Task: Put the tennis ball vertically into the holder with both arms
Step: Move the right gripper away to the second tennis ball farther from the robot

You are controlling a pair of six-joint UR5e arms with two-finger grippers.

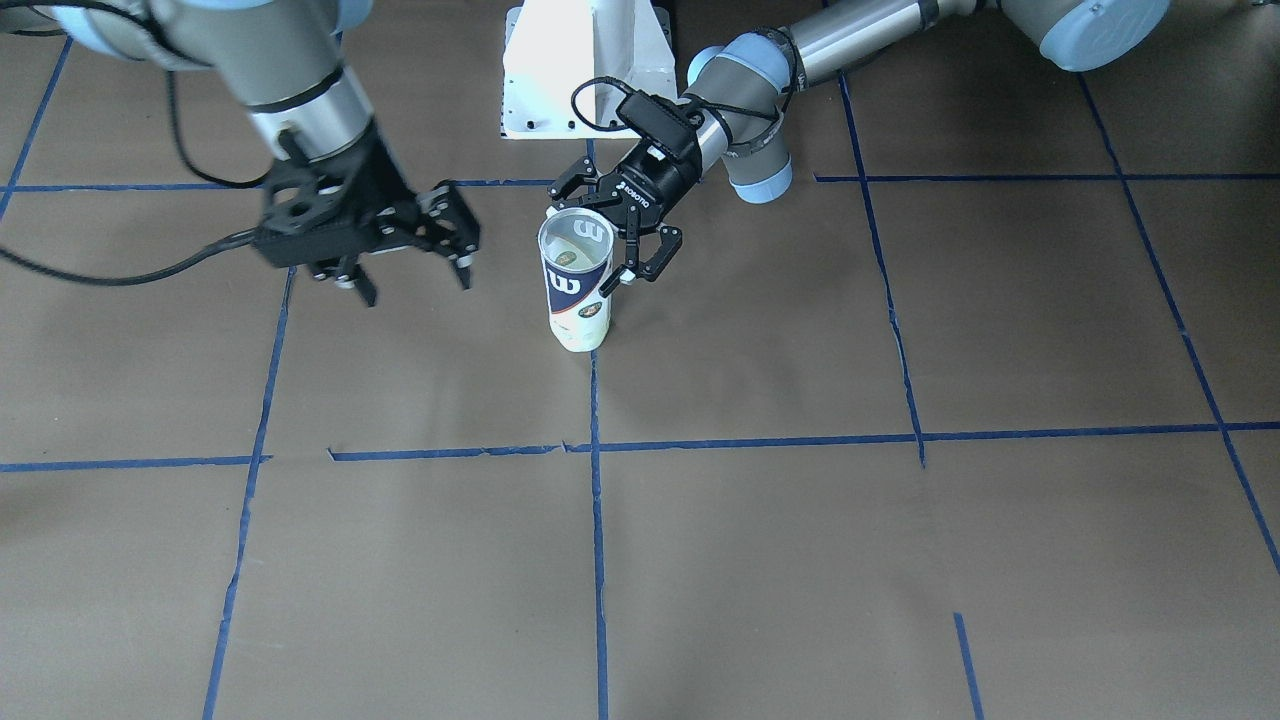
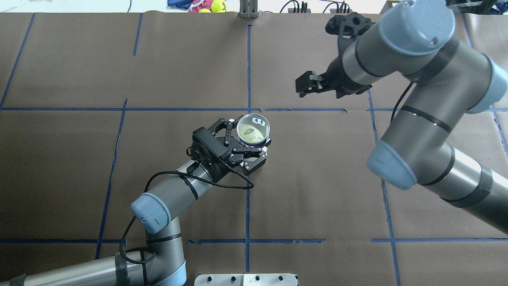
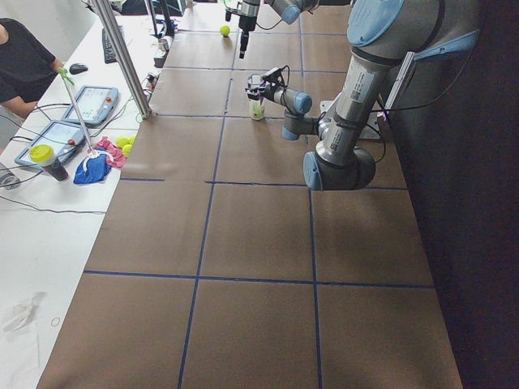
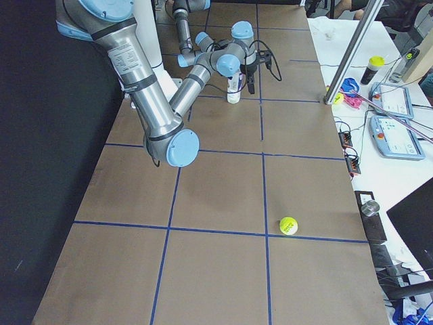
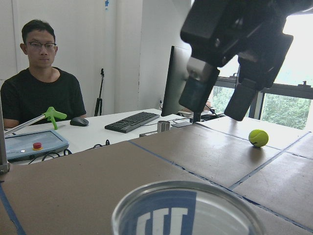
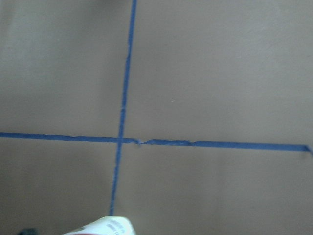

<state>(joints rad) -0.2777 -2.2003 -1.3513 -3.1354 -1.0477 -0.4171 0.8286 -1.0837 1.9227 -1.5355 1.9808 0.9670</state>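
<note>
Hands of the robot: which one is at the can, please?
The left hand, open around the can; the right hand hangs empty, apart from it.

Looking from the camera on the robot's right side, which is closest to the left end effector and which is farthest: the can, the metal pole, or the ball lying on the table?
From the left end effector:
1. The can, right beside it.
2. The metal pole, out at the table edge.
3. The loose tennis ball, far down the table, toward the camera.
</note>
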